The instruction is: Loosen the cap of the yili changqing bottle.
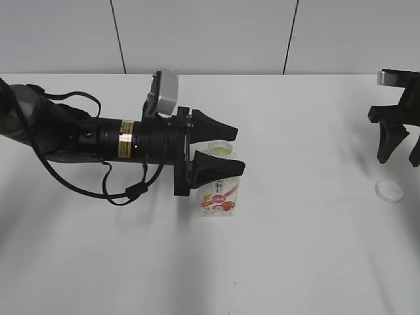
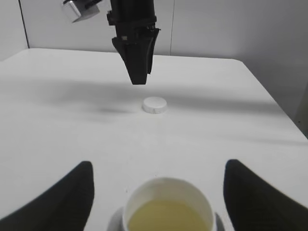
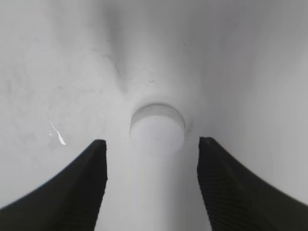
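The yili changqing bottle (image 1: 220, 195), white with a pink-red strawberry label, stands upright at the table's middle with its neck open and yellowish liquid showing (image 2: 168, 214). My left gripper (image 1: 226, 149) is open, its two fingers on either side of the bottle's neck without touching it (image 2: 159, 192). The white cap (image 1: 389, 191) lies flat on the table at the far right, off the bottle; it also shows in the left wrist view (image 2: 155, 104) and the right wrist view (image 3: 157, 125). My right gripper (image 1: 399, 152) is open and empty just above and behind the cap (image 3: 151, 159).
The white table (image 1: 295, 262) ends at a grey panelled wall (image 1: 210, 33) behind. My left arm lies low across the table's left half with a loose black cable (image 1: 111, 190) beside it.
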`<state>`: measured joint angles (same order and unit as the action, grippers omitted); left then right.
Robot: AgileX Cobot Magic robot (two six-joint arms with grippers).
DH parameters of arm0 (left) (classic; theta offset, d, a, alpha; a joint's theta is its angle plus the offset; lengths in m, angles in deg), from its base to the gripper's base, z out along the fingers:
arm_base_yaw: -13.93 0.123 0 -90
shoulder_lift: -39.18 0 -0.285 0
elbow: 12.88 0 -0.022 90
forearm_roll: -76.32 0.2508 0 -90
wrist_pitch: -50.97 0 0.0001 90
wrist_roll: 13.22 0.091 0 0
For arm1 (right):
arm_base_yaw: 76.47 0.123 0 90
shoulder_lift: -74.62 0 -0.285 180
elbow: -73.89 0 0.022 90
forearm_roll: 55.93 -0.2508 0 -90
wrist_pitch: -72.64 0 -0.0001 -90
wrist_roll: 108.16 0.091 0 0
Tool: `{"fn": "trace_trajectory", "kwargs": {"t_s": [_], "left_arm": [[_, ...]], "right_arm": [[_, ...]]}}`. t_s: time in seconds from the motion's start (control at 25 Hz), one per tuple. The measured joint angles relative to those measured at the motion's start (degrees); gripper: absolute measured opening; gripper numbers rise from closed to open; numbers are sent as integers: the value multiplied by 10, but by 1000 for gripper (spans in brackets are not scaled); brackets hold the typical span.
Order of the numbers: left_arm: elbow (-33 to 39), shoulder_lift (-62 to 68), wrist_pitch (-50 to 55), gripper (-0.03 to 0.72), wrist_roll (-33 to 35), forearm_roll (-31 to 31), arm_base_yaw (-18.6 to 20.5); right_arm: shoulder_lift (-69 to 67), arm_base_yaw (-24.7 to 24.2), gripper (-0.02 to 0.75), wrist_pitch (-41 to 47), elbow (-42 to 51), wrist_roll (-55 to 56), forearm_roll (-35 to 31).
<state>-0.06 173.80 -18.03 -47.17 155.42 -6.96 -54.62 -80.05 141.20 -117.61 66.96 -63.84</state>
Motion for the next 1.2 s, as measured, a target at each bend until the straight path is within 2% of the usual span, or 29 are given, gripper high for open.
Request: {"fn": "trace_trajectory", "kwargs": {"t_s": [0.28, 0.56, 0.72, 0.88, 0.96, 1.04, 1.2], "left_arm": [[0, -63, 12, 512, -40, 1, 0], [0, -157, 99, 512, -121, 2, 0], [0, -216, 260, 512, -149, 4, -1], [0, -268, 505, 512, -153, -9, -1], [0, -285, 622, 512, -153, -35, -1], [0, -297, 704, 512, -153, -93, -1], [0, -305, 804, 512, -153, -267, 0]], "right_arm": [[0, 0, 473, 9, -72, 1, 0], [23, 0, 473, 15, -93, 8, -2], [45, 0, 473, 15, -93, 9, -2], [68, 0, 473, 15, -94, 10, -3], [80, 0, 473, 15, -94, 10, -3], [90, 0, 473, 15, -94, 10, -6], [103, 0, 473, 15, -94, 10, -18]]}}
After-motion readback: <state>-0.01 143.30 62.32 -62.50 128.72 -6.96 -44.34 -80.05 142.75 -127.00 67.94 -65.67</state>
